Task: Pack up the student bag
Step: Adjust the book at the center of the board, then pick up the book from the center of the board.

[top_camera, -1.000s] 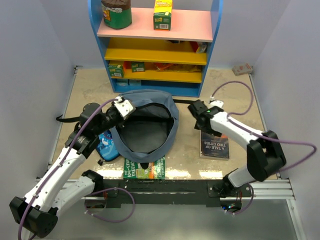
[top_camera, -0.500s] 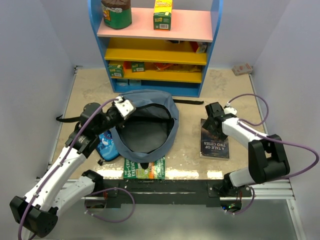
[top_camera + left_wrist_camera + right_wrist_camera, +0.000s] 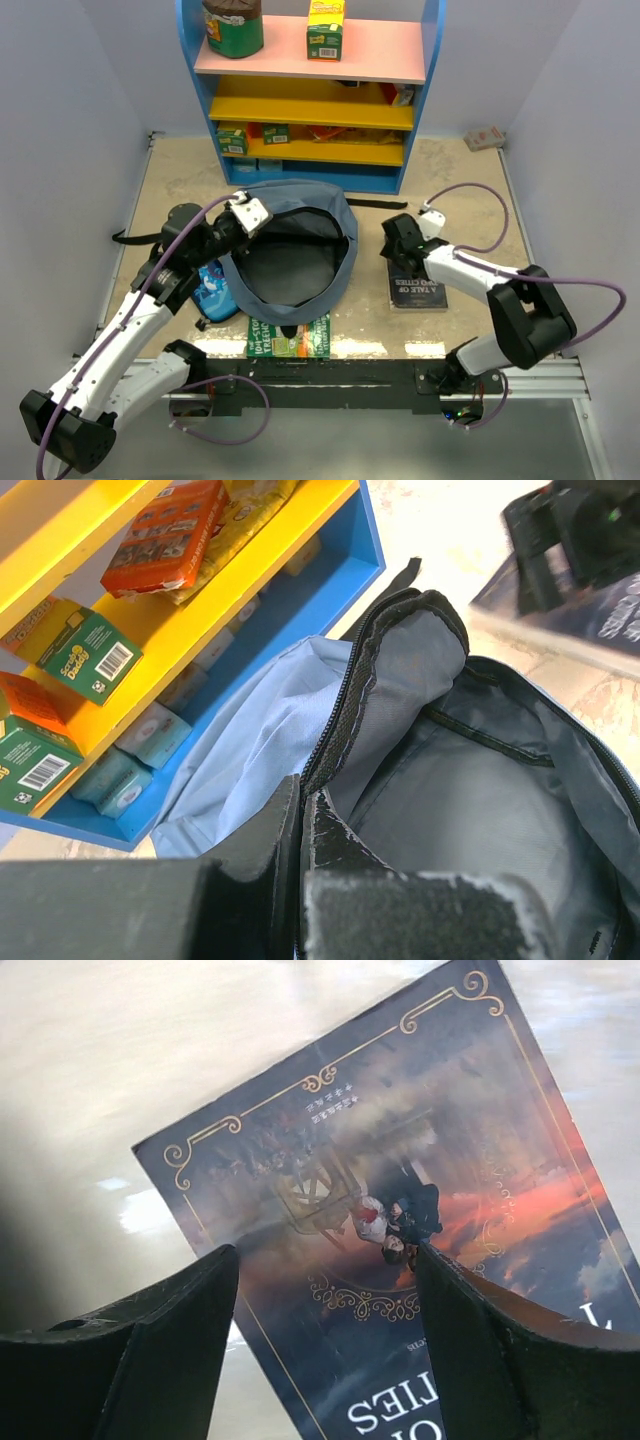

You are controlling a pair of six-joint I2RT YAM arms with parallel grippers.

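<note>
Left gripper (image 3: pixel 301 815) was clamped on the zipper rim of the student bag (image 3: pixel 300 198), which lay unzipped mid-table before the shelf (image 3: pixel 380 50). Right gripper (image 3: pixel 325 1260) hung open over the book (image 3: pixel 420 293).

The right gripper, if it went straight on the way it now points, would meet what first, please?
Most likely the dark book lying flat on the table: its cover is straight ahead of the right gripper, between the open jaws. How much gap remains is unclear.
</note>
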